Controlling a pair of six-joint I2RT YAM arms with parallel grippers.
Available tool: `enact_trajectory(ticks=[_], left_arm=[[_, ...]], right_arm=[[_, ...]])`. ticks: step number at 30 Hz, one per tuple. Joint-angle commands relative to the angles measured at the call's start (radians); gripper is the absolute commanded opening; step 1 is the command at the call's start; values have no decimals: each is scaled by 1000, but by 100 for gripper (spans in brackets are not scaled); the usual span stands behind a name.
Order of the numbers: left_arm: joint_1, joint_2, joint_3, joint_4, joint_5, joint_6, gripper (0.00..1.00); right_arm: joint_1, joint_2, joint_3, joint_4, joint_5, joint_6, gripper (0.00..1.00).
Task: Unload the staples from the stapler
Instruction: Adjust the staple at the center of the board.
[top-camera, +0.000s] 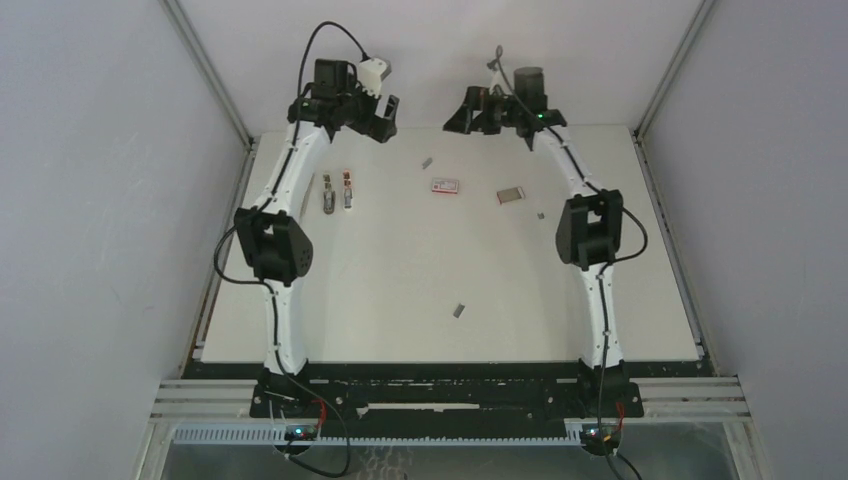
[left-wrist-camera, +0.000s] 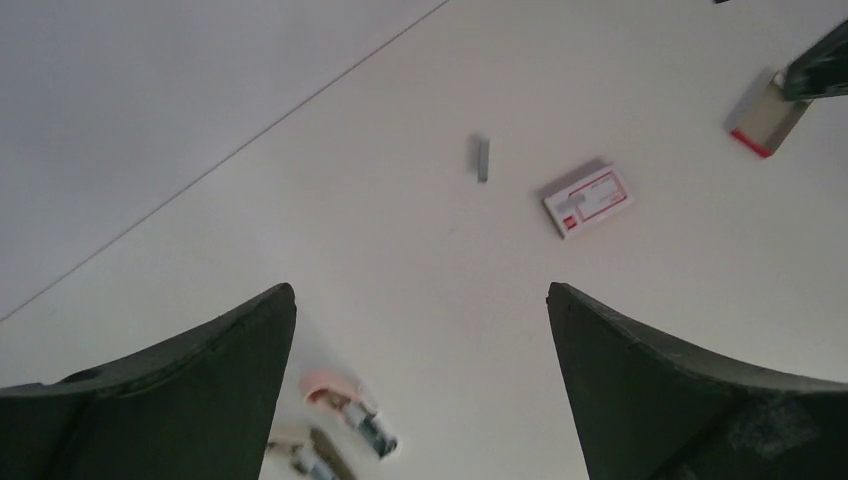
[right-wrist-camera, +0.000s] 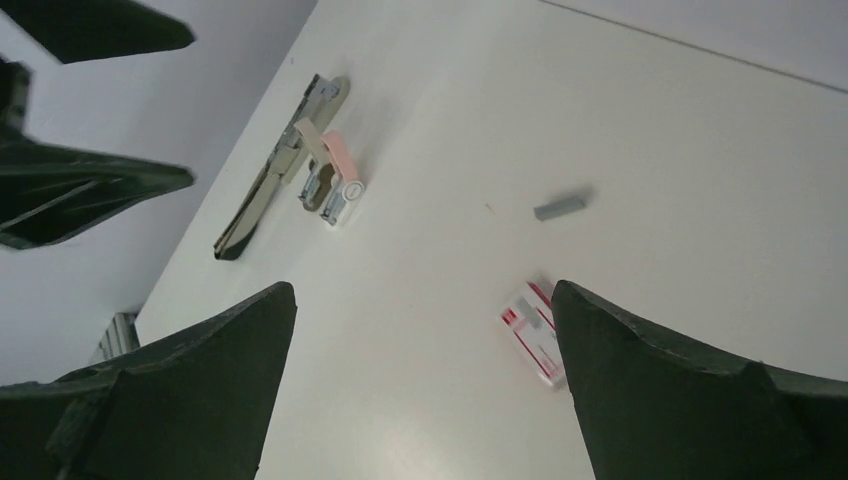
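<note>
The stapler (top-camera: 337, 191) lies swung open on the far left of the white table, long and grey, with two separate small tools to its right, one with a pink end. It shows in the right wrist view (right-wrist-camera: 285, 165); the two small tools also show blurred at the bottom of the left wrist view (left-wrist-camera: 350, 415). A short staples strip (top-camera: 426, 161) lies to its right and also shows in both wrist views (left-wrist-camera: 483, 159) (right-wrist-camera: 560, 206). My left gripper (top-camera: 385, 115) (left-wrist-camera: 420, 290) is open and empty, raised above the table's far edge. My right gripper (top-camera: 465, 110) (right-wrist-camera: 422, 288) is open and empty, facing it.
A flat red-and-white box (top-camera: 446, 185) (left-wrist-camera: 588, 199) (right-wrist-camera: 535, 330) lies mid-table. A grey inner tray with a red edge (top-camera: 511, 195) (left-wrist-camera: 765, 118) lies to its right. Other small staple strips lie right of the tray (top-camera: 541, 215) and nearer the front (top-camera: 459, 310).
</note>
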Motion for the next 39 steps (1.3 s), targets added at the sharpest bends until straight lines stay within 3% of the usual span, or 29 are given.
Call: enact_trajectory(ticks=[1,8,16,27,39], left_arm=[[-20,22,-62,311,101,-88,100],[-21,210,-6,612,205,-404,100],[-35,388,27,896,189,-739,92],[-42,517,13,973,151,-1110,79],[-44,561,13,993,170,-1238,75]], right_arm=[[-60,-148,-112,-81,-37,-157,100],[-79,-162,-153,-149,97,-179,100],[-82,-150,-164,-174,67,-126,100],[-96,-185,-236,-150,-66,22,100],[-119,-270,-325,-114,-132,75,100]])
